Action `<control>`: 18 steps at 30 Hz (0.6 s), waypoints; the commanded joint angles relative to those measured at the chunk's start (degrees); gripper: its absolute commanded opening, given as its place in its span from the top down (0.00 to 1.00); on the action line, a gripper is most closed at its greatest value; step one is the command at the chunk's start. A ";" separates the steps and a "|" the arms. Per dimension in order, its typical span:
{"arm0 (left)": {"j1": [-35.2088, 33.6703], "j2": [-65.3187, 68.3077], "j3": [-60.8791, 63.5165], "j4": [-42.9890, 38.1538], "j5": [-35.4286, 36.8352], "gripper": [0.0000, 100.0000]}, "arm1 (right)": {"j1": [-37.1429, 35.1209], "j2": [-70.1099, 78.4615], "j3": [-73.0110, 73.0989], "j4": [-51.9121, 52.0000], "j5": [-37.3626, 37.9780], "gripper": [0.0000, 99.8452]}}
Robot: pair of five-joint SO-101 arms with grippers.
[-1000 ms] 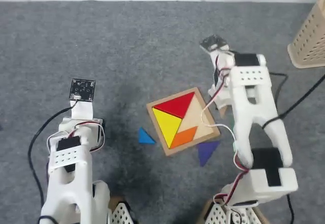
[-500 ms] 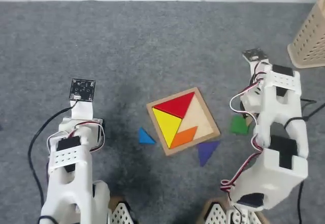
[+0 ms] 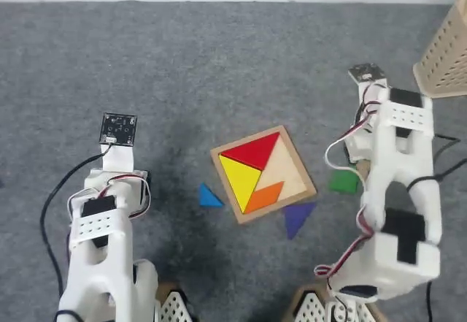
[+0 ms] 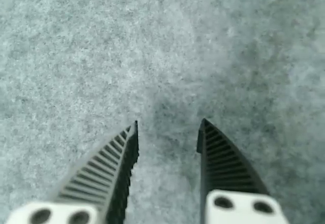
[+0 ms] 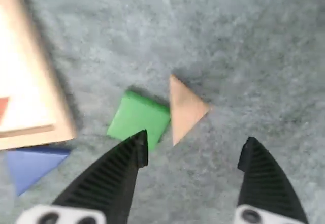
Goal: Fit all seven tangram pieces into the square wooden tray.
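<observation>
The tray sits mid-frame in the high view. Inside it, a first large triangle fills the upper part, a second large triangle lies lower left, and a parallelogram lies along the lower edge. Outside, a small triangle lies left of the tray, a mid-size triangle just below it, and a square piece to its right. A further triangle lies just beside the square piece, on the side away from the tray.

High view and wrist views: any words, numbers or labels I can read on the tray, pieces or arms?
None can be read.
The wooden tray, the red piece, yellow piece and orange piece in it, and the loose blue triangle, purple triangle, green square and tan triangle bear no print.
Any marks on each arm's camera board are too small to read.
</observation>
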 commanded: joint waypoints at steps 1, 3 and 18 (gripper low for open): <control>0.35 -1.67 -0.13 -1.14 -0.79 0.82 | -8.22 -8.66 -1.05 4.26 -1.23 0.72; 0.35 -1.67 -0.13 -1.14 -0.79 0.82 | -14.99 -10.77 -0.97 6.20 -1.23 0.72; -0.88 -1.49 -0.22 -1.14 -4.13 0.83 | -4.00 -12.00 7.74 -4.26 -0.70 0.72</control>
